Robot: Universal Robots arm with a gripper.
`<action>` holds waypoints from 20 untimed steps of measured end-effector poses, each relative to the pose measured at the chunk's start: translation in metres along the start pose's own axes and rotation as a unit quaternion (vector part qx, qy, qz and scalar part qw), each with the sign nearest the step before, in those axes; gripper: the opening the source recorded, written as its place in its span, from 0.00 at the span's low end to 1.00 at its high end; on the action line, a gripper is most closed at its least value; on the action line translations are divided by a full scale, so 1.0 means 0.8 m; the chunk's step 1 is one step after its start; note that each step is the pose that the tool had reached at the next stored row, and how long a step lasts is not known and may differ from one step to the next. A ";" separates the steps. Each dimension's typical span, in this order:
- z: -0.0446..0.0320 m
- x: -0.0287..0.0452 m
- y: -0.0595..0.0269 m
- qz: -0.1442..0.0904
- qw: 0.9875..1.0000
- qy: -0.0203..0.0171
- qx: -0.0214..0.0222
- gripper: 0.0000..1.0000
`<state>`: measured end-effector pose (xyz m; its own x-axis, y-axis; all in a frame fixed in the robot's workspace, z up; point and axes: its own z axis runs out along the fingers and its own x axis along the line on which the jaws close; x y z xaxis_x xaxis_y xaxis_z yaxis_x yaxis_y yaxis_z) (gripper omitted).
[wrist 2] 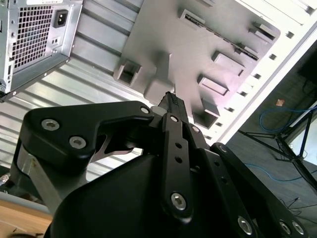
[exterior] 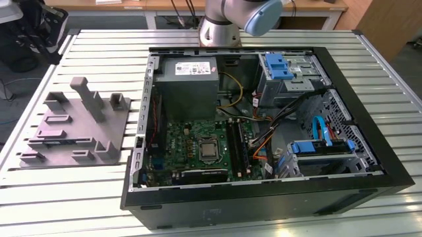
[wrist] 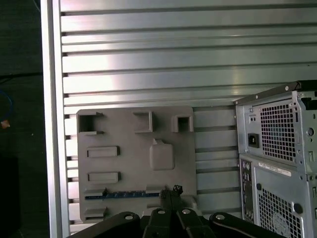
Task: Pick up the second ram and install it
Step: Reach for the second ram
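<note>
The second ram (wrist: 119,195) stands on edge in a slot of the grey fixture (wrist: 124,134), showing as a thin bluish strip. In the exterior view the ram (exterior: 59,140) is a dark line on the fixture (exterior: 79,123), left of the open computer case (exterior: 264,128). My gripper (wrist: 171,194) hangs well above the fixture, near one end of the ram. Its fingers (wrist 2: 171,106) are pressed together with nothing between them. The long black memory slots (exterior: 237,148) lie on the green motherboard (exterior: 191,148) inside the case.
The fixture carries several raised blocks and a tall post (exterior: 89,98). The case's rear panel with its power supply grille (wrist: 280,134) stands beside the fixture. The slatted metal table (wrist: 148,54) ends at an edge rail (wrist: 49,119), with dark floor beyond.
</note>
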<state>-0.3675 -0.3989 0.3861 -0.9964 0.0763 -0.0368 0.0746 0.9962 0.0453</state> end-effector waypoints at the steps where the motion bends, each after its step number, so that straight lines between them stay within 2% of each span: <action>1: 0.0001 0.0020 0.000 0.000 1.000 0.000 0.000 0.10; 11: 0.0015 0.0192 -0.002 0.000 1.000 0.000 0.000 0.10; 20: 0.0186 0.0297 -0.003 0.000 1.000 0.000 0.000 0.10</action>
<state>-0.3908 -0.3989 0.3703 -0.9964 0.0762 -0.0368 0.0745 0.9962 0.0447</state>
